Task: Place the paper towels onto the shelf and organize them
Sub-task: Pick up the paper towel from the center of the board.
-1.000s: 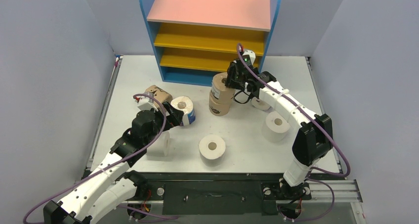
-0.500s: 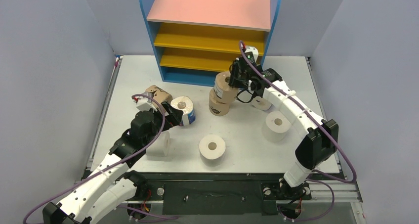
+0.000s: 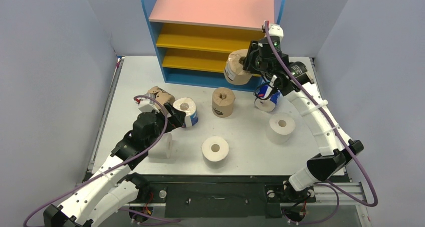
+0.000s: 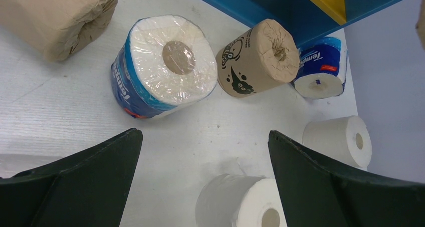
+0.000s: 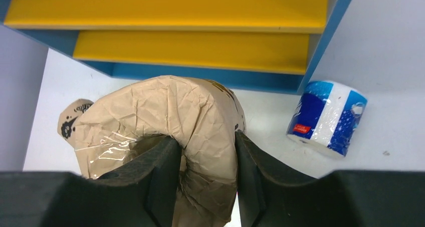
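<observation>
- Progress stands at the very beginning: the shelf point(image 3: 210, 9), at 12 o'clock of the table point(image 3: 250, 157), carries no roll on its pink board and none that you can see on its yellow boards.
- Your right gripper point(image 5: 204, 157) has its jaws nearly closed, pinching the wall of the first tan roll point(image 3: 235, 66). This roll hangs in the air at about 1 o'clock, just in front of the lower yellow boards and not yet on them.
- Your left gripper point(image 4: 203, 137) hovers at about 9 o'clock with its jaws spread wide and nothing between them. The first blue-and-white roll point(image 4: 163, 66) lies just ahead of it.
- You have eight rolls in all.
- Three are tan: the one held, the second tan roll point(image 3: 223, 101) upright near the centre, and the third tan roll point(image 3: 159, 94) lying at 10 o'clock.
- Two are blue-and-white: the one by the left gripper and the second blue-and-white roll point(image 3: 265, 99) at 2 o'clock.
- Three are plain white: the first white roll point(image 3: 280, 128) at 4 o'clock, the second white roll point(image 3: 215, 149) at 6 o'clock, and the third white roll point(image 3: 168, 146) at 8 o'clock, partly hidden by the left arm point(image 3: 125, 152).
- I judge that all eight are still to place, and seven are not yet picked up.
</observation>
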Controlling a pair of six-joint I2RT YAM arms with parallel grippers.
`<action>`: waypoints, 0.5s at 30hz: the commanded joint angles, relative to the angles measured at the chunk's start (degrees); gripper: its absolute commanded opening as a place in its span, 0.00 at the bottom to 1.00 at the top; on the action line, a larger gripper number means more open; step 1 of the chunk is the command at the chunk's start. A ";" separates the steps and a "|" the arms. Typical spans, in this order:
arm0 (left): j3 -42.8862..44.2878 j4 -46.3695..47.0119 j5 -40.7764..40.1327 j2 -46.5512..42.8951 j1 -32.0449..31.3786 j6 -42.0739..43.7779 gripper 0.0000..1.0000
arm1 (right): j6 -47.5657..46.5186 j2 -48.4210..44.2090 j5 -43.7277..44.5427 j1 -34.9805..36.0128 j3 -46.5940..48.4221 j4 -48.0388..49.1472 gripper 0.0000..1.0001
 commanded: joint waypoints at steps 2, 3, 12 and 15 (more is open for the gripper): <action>3.49 1.51 0.63 1.33 0.35 0.09 0.97 | -1.34 -2.72 3.80 -2.04 8.96 -3.19 0.36; 3.75 1.66 0.99 1.52 0.35 0.09 0.97 | -1.45 -2.49 4.04 -2.24 11.06 -3.61 0.36; 4.40 2.73 3.70 3.27 0.35 -1.32 0.97 | -1.69 3.06 3.92 -5.12 29.05 -8.66 0.36; 4.39 2.59 3.85 3.23 0.31 -1.66 0.97 | -1.40 4.41 4.18 -5.97 31.36 -8.59 0.36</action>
